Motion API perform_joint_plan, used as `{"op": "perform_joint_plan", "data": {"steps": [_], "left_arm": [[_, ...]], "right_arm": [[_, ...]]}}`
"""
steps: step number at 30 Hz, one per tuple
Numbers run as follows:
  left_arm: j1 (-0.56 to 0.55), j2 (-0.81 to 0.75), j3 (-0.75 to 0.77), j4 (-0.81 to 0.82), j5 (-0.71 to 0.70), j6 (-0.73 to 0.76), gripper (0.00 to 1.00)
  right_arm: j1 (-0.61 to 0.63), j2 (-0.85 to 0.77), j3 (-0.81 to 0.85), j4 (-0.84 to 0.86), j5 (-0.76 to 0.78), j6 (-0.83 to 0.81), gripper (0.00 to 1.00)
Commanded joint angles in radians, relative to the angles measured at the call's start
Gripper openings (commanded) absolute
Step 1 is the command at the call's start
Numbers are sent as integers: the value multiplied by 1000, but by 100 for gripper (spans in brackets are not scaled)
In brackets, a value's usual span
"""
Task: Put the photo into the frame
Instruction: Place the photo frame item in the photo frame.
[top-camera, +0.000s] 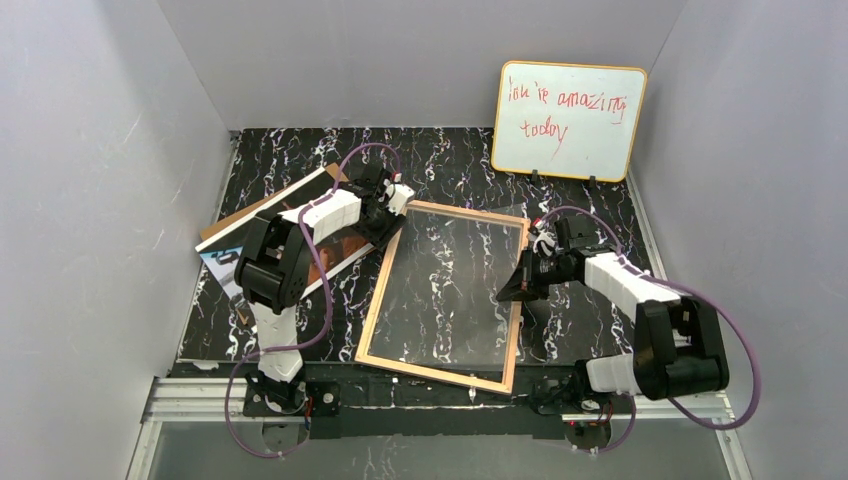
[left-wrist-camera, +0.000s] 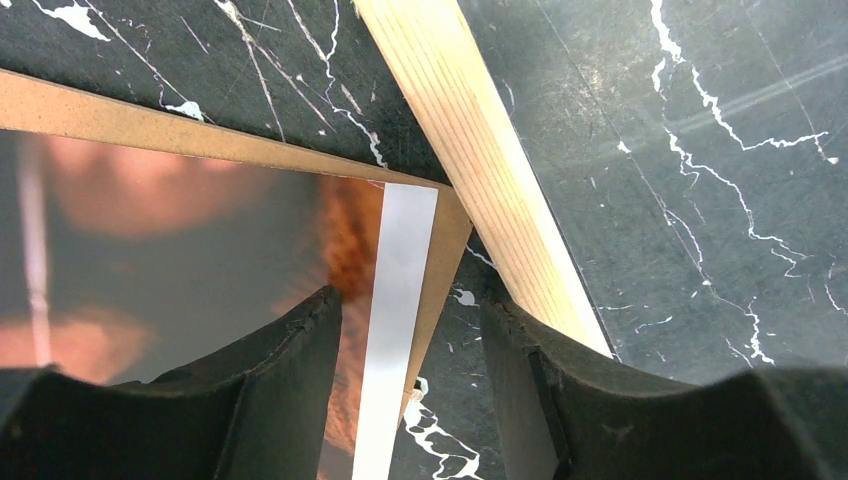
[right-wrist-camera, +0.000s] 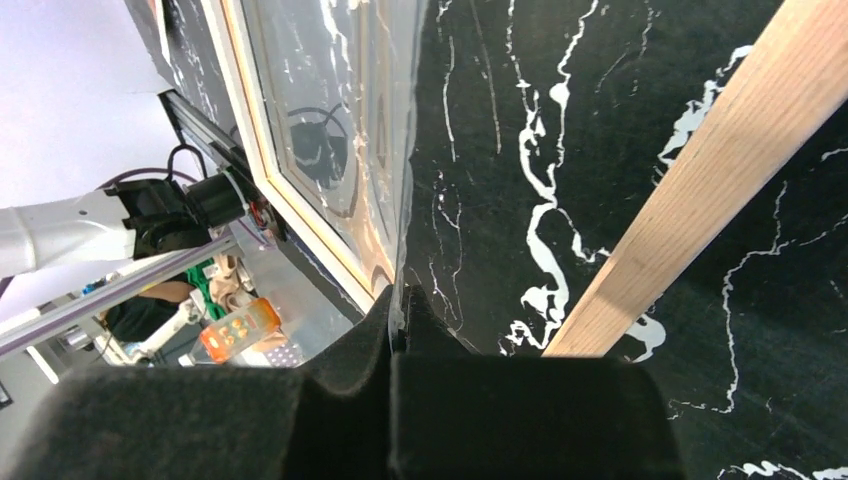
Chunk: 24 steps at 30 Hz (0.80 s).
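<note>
Lying flat just left of the frame (left-wrist-camera: 480, 150), the photo (left-wrist-camera: 200, 260) is straddled at one corner by the left fingers (left-wrist-camera: 290, 380), parted and empty; the pane (right-wrist-camera: 330, 120) is pinched by the right fingers (right-wrist-camera: 350, 370).

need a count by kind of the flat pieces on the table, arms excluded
frame: 1
clear pane: 1
photo: 1
backing board: 1
whiteboard: 1
Total: 5
Not counted: teal-and-white patch by the left arm. I cannot tell whether it is a separate sheet.
</note>
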Motion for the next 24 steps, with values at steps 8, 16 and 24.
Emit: {"op": "perform_joint_plan", "data": {"steps": [8,16,24], "left_arm": [[35,57,-47,-85,112,1,54],[91,52,-7,-145,189,-7,53],[199,3,62,-218,226,-11,53]], "right_arm": [[7,-133,39,38,-226,64,1],[7,-211,73,262,-368,281,1],[65,-232,196,360,-374,383,1]]}}
